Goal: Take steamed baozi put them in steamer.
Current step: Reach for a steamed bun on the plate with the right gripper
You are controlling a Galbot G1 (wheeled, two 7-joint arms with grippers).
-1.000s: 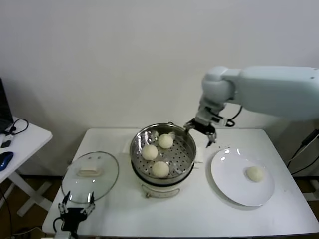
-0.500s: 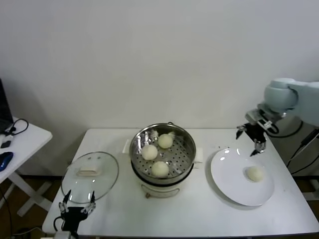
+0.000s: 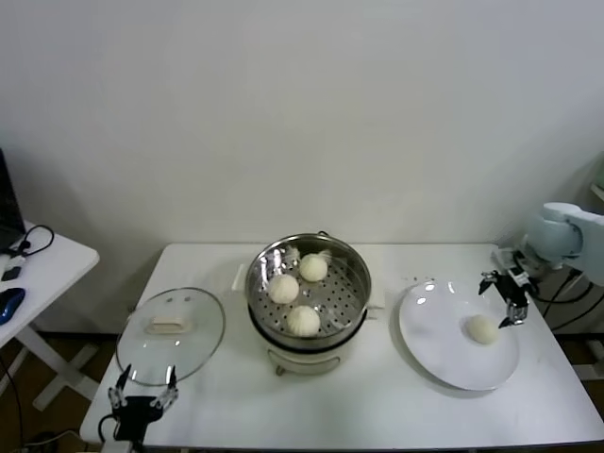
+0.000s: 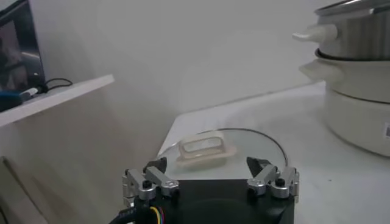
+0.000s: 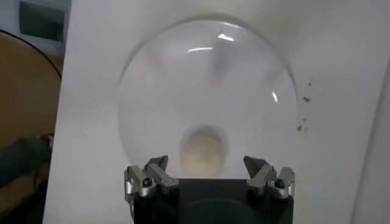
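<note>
Three cream-white baozi [image 3: 302,320] lie on the perforated tray of the steel steamer [image 3: 351,260] at the table's middle. One baozi [image 3: 482,328] lies on the white plate [image 3: 437,343] at the right; it also shows in the right wrist view [image 5: 203,150]. My right gripper [image 3: 505,300] is open and empty, hovering just above and right of that baozi, which sits between its fingers in the right wrist view [image 5: 208,173]. My left gripper [image 3: 142,396] is open and parked at the table's front left corner.
A round glass lid [image 3: 171,332] lies flat left of the steamer, also in the left wrist view [image 4: 210,149]. A side table [image 3: 38,269] with cables stands at far left. The steamer's white base [image 4: 359,97] shows in the left wrist view.
My right arm has swung from beside the steamer rightward and down to the plate's right edge, over the last baozi. The left arm has not moved.
</note>
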